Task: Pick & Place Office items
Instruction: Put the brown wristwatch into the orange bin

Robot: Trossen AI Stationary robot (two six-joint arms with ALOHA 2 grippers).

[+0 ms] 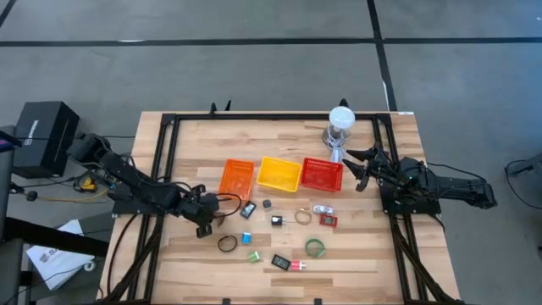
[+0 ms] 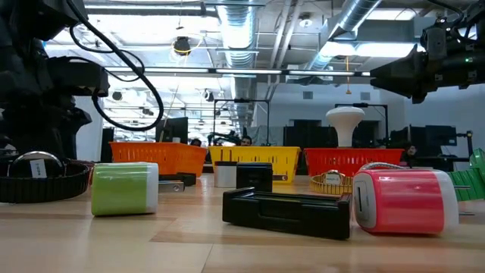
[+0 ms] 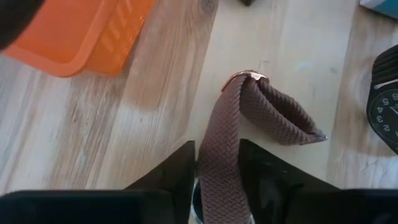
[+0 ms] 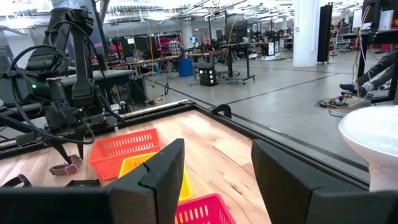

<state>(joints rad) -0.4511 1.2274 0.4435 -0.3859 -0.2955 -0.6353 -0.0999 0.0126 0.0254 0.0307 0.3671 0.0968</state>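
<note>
Left wrist view shows the left gripper (image 3: 217, 180) with its two dark fingers (image 3: 171, 171) pressed against either side of a brown braided watch strap (image 3: 249, 118), so the claw is clamped on the strap's near limb while the rest of the loop lies folded on the wooden table (image 3: 112, 124), just beside the orange basket (image 3: 81, 31). From above, that gripper (image 1: 206, 222) sits left of centre, near the orange basket's (image 1: 237, 178) front corner. The strap looks woven, soft and very light; it will sag and fold rather than hold its shape, so a pinch across the flat of the band, as here, seems the sensible hold, and the small copper-coloured clasp (image 3: 245, 76) at the far bend is probably the only stiff part. The weave should give good friction, so slipping is unlikely, but the free end may dangle and could snag a basket rim when lifted across. A black watch face (image 3: 384, 106) lies close by at the edge of view and might get nudged. The remaining small items, such as the green ring (image 1: 315, 247) and black ring (image 1: 227, 244), lie scattered in front of the yellow basket (image 1: 279, 174) and red basket (image 1: 322, 174). The right gripper (image 1: 360, 165) waits with its fingers apart beside the red basket, near the white lamp (image 1: 340, 127).
</note>
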